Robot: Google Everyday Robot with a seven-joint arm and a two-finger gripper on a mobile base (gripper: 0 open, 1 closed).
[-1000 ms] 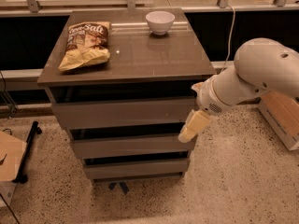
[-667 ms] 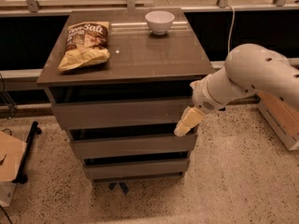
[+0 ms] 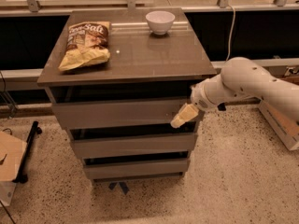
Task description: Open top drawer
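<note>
The top drawer (image 3: 117, 113) is the uppermost grey-brown flat front of three in a small cabinet, just under the cabinet top. It sits level with the fronts below. My gripper (image 3: 181, 117), with cream-coloured fingers, is at the right end of the top drawer's front, near its lower edge, reaching in from the right on the white arm (image 3: 243, 85).
A chip bag (image 3: 86, 43) and a white bowl (image 3: 160, 21) rest on the cabinet top (image 3: 140, 55). Two lower drawer fronts (image 3: 135, 144) sit below. A cardboard box (image 3: 282, 120) stands at the right, and another (image 3: 9, 157) at the left on the speckled floor.
My gripper has moved left and down, from beside the cabinet's right edge to the right end of the top drawer's front. The drawer has not visibly moved.
</note>
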